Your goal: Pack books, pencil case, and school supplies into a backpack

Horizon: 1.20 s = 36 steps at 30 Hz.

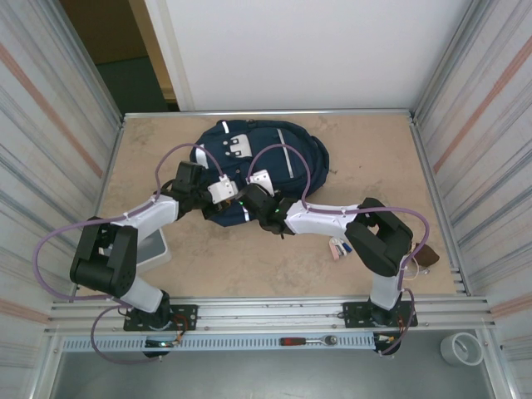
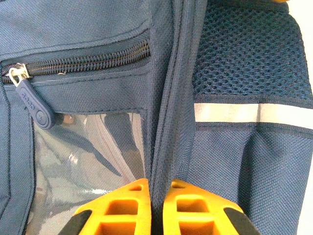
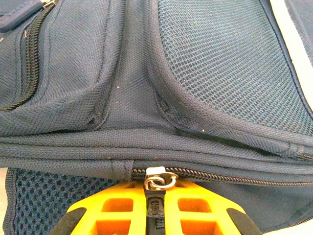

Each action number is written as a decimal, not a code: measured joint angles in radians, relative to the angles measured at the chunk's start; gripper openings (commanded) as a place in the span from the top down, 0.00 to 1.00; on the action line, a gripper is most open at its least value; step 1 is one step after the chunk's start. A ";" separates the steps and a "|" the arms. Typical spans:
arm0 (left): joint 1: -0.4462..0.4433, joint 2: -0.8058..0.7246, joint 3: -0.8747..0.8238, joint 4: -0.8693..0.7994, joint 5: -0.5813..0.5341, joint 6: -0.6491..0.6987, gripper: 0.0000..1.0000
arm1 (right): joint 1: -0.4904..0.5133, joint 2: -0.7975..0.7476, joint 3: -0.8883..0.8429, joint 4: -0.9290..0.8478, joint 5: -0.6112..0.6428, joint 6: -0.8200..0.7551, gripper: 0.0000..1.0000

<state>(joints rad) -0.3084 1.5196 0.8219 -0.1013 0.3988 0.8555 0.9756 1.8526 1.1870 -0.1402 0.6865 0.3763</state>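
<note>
The navy backpack (image 1: 274, 154) lies flat at the middle back of the table, a white stripe (image 2: 254, 113) across its side. My left gripper (image 1: 221, 196) is at its near-left edge; its orange fingers (image 2: 122, 205) are shut on a ridge of backpack fabric (image 2: 157, 161) beside a clear pocket window (image 2: 88, 156). My right gripper (image 1: 256, 193) is at the near edge, shut on the dark zipper pull (image 3: 156, 208) below a metal slider (image 3: 157, 177). The zipper (image 3: 220, 177) looks closed to the right. Small white-and-pink supplies (image 1: 338, 248) peek from under the right arm. The books are out of view.
A white tray (image 1: 156, 249) sits under the left forearm. A brown item (image 1: 426, 258) lies at the table's right edge. A second zipper with a blue pull (image 2: 34, 105) runs above the clear window. A ratchet tool (image 1: 307, 340) rests on the front rail, and a tape roll (image 1: 461, 347) stands off it at the front right corner.
</note>
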 measured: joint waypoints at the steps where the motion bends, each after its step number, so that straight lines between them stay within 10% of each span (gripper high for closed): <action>1: 0.000 0.000 0.000 0.000 -0.001 0.000 1.00 | -0.001 -0.001 0.000 0.000 -0.005 -0.004 1.00; 25: 0.028 -0.011 -0.005 0.002 0.006 -0.008 1.00 | -0.312 -0.209 -0.186 0.024 -0.630 -0.057 1.00; 36: 0.033 -0.011 -0.006 0.004 0.018 -0.008 1.00 | -0.376 -0.215 -0.228 0.100 -0.800 -0.069 0.83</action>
<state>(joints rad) -0.2756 1.5085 0.8154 -0.0975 0.4171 0.8478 0.5999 1.6375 0.9588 -0.0406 -0.1135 0.3077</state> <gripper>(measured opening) 0.101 0.145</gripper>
